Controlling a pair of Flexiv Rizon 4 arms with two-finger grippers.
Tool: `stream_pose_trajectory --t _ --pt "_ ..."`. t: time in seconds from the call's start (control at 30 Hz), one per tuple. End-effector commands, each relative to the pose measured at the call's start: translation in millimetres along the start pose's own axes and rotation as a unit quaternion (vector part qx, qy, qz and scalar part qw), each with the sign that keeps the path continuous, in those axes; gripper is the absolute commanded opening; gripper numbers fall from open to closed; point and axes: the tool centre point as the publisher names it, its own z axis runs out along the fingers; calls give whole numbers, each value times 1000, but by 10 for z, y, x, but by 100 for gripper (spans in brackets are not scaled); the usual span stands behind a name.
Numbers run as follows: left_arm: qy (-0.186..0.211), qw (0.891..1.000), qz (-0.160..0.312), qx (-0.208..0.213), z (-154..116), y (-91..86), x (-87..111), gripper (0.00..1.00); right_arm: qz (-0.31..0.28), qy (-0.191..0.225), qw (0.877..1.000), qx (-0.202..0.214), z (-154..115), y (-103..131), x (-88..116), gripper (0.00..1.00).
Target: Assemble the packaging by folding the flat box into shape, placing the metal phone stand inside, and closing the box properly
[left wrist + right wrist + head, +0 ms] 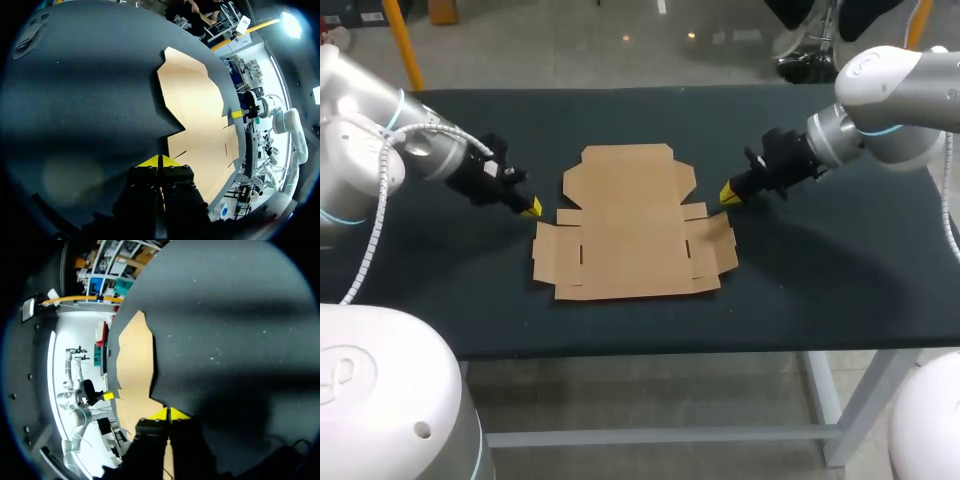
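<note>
Premises: a robotics laboratory or test cell.

Evidence: two industrial-type arms stand at either side of a single worktop (820,290). Both the left arm (380,150) and the right arm (890,100) are white and grey with light-blue joint rings. The worktop has a plain dark covering and stands on a pale metal frame (830,400). A ribbed white cable hose (378,215) runs along the left arm.

Each arm ends in a black gripper with yellow tips. The left gripper (532,207) and the right gripper (730,192) both have their jaws closed together. One flat cardboard box blank (630,225) lies on the worktop between the arms, set out as a test piece.
</note>
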Motion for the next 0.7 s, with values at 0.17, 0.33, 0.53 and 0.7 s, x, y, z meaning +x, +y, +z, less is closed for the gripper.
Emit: stream_pose_trajectory --t 0.17,0.33,0.53,0.7 --pt "10 1000 9 -8 47 29 -7 0 -53 -5 999 3 111 -99 6 0" --pt "16 1000 13 -11 68 38 -11 0 -68 -10 998 9 189 -72 -8 0" --pt "19 1000 17 -13 74 48 -8 0 -81 -15 997 13 260 -40 -18 0" --pt "18 1000 20 -15 87 49 -4 0 -86 -10 996 19 287 -9 -77 0"
